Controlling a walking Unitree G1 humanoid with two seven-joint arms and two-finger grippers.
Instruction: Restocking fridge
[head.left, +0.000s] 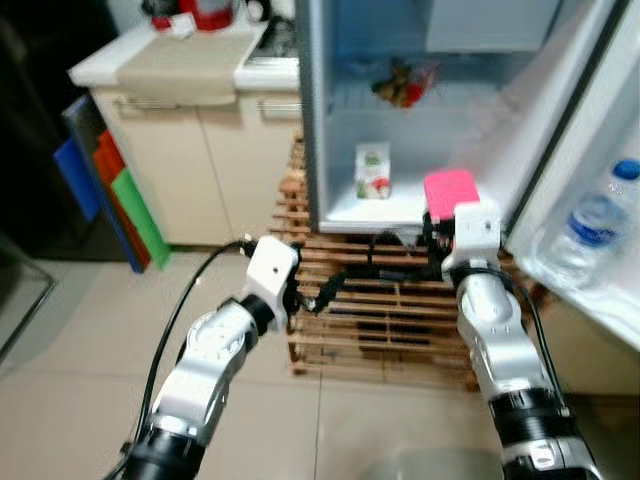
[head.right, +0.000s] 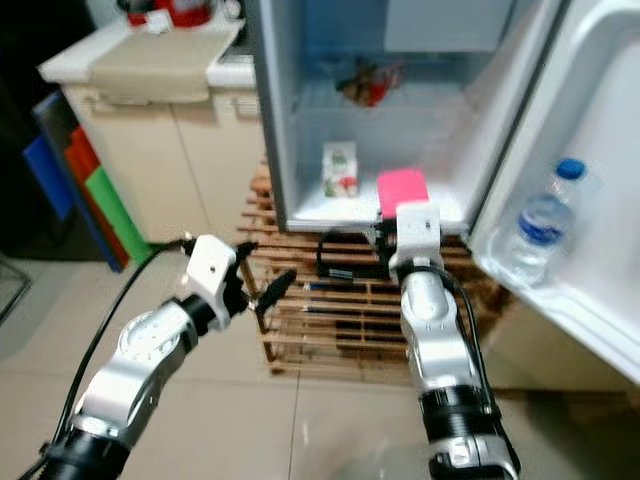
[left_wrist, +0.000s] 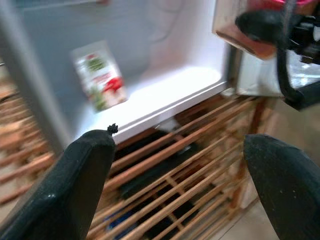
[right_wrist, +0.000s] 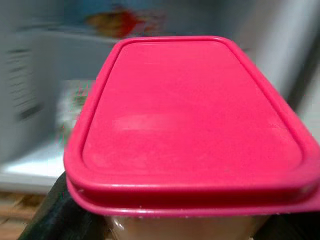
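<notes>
At the front lip of the open fridge, just above its bottom shelf, the right end effector holds a food container with a pink lid, its black fingers closed against the container's pale sides below the lid rim. The container sits level, lid up, at the right side of the fridge opening and near the door hinge. Deeper in the fridge, to the left of the container, a small juice carton with green and red print stands upright on the bottom shelf. On the shelf above lies a bundle of red and green produce, too blurred to name further.

The fridge door stands swung open on the right, and a water bottle with a blue cap stands in its door rack. The fridge rests on a wooden slatted pallet, with dark items lying between the slats. The left end effector hovers in front of that pallet, below and left of the fridge opening, its two fingers spread wide apart and empty.

Left of the fridge stands a cream cabinet with a white tabletop carrying a beige mat and a red appliance. Blue, red and green boards lean against the cabinet's side.
</notes>
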